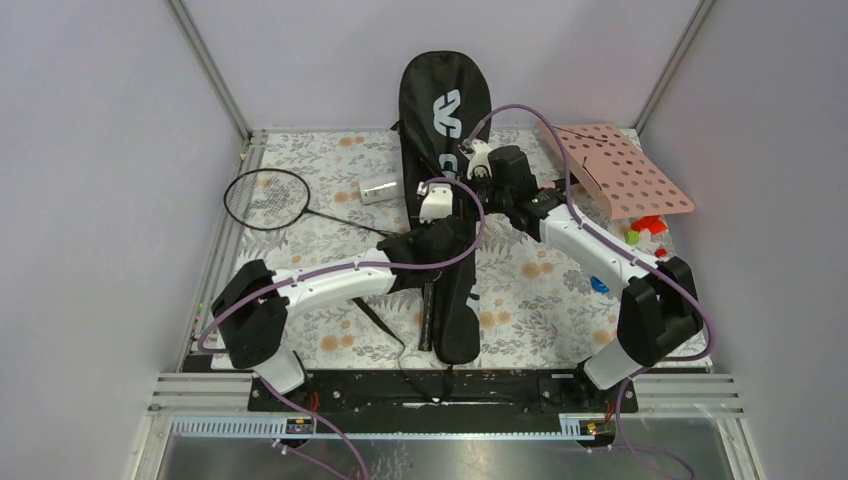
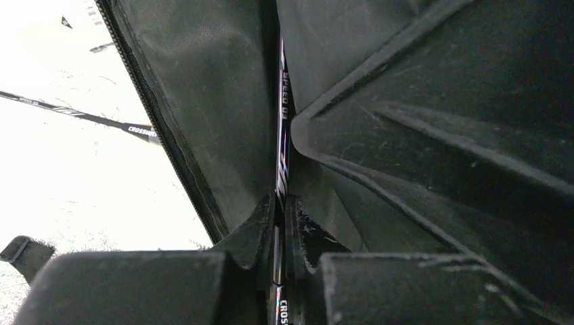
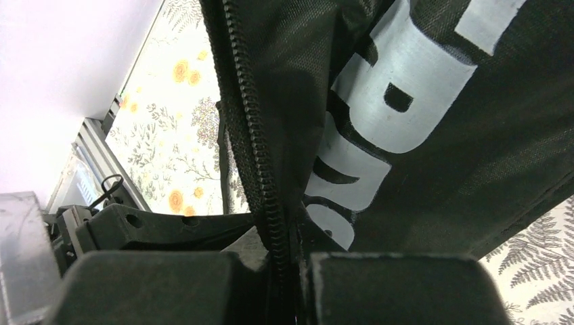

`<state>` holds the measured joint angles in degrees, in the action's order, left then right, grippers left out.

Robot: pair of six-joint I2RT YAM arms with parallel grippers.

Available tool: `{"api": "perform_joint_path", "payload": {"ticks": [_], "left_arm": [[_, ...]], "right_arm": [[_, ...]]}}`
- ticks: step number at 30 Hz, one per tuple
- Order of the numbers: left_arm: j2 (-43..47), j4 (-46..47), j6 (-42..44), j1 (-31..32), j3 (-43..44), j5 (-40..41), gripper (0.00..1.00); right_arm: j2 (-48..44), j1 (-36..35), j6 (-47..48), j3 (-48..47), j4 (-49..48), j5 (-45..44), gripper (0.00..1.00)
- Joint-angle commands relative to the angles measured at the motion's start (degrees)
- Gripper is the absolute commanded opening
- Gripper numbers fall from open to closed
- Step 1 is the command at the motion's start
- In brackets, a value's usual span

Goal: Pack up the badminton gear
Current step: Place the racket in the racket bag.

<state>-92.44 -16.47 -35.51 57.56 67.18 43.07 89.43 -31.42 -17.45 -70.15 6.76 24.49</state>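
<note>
Top external view: the black bag [image 1: 440,100] lies along the middle of the floral surface [image 1: 540,290], its wide head at twelve o'clock and its narrow end toward six. Both arms meet over it.

Left wrist view: the left end effector [image 2: 279,203] is clamped on the thin shaft of one racket [image 2: 283,122], which runs up into the gap between the bag's opened walls. How deep the racket head sits cannot be told.

Right wrist view: the right end effector [image 3: 291,237] is pinched together on the bag's edge at the zipper [image 3: 250,135], apparently holding the mouth open.

The second racket [image 1: 268,198] lies bare on the surface at ten o'clock, its handle end reaching the bag's left edge. A small white object, probably the tube [image 1: 379,189], rests just left of the bag. No shuttlecocks can be made out. The pink stand [image 1: 625,170] and coloured blocks [image 1: 648,225] sit at two o'clock.

Judged progress: early. One racket is partly in; the other racket, tube, shuttlecocks and zip closure remain.
</note>
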Motion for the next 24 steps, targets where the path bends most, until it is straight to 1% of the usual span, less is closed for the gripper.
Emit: {"api": "perform_joint_path", "payload": {"ticks": [1,5,9,10,11,13,14,15,16,18,22,24], "left_arm": [[0.4,5.6,-2.6,-1.2,2.2,-1.4,0.10],[2.0,1.7,-1.3,-1.2,0.7,-3.8,0.32],[6.3,-0.8,0.9,-1.2,-2.7,-7.4,0.52],[7.6,-1.3,1.4,-1.2,-3.6,-8.7,0.58],[9.2,-1.9,1.8,-1.2,-4.7,-10.2,0.66],[12.6,-2.9,1.9,-1.1,-7.0,-13.1,0.78],[14.7,-3.6,1.9,-0.9,-8.5,-14.4,0.85],[16.6,-4.6,1.5,-0.7,-9.9,-14.9,0.94],[18.6,-5.9,0.8,-0.5,-11.5,-15.0,0.98],[22.3,-8.8,-1.1,-0.4,-14.6,-16.5,0.99],[27.6,-11.9,-5.2,-0.2,-23.7,-24.2,0.99],[28.7,-11.7,-6.8,0.2,-27.8,-29.6,0.94]], "right_arm": [[1.9,-2.9,-5.5,0.3,3.1,4.7,0.00],[4.1,-2.1,-7.1,-1.3,3.3,1.9,0.00],[6.2,-0.9,-8.0,-2.4,3.2,-1.0,0.00],[6.9,-0.6,-8.2,-2.7,3.1,-1.1,0.00],[7.5,-0.3,-8.5,-3.0,3.1,-0.9,0.00],[8.3,0.1,-8.9,-3.0,2.3,-0.3,0.00],[8.5,0.2,-9.3,-2.6,1.5,0.0,0.00],[8.6,0.3,-9.5,-2.2,0.7,0.3,0.00],[8.8,0.3,-9.6,-1.8,0.1,0.7,0.00],[9.2,0.4,-9.7,-1.5,-0.5,1.2,0.00],[9.9,0.4,-8.9,-1.2,-1.1,2.7,0.00],[9.9,0.4,-8.5,-0.9,-1.0,3.1,0.00]]}}
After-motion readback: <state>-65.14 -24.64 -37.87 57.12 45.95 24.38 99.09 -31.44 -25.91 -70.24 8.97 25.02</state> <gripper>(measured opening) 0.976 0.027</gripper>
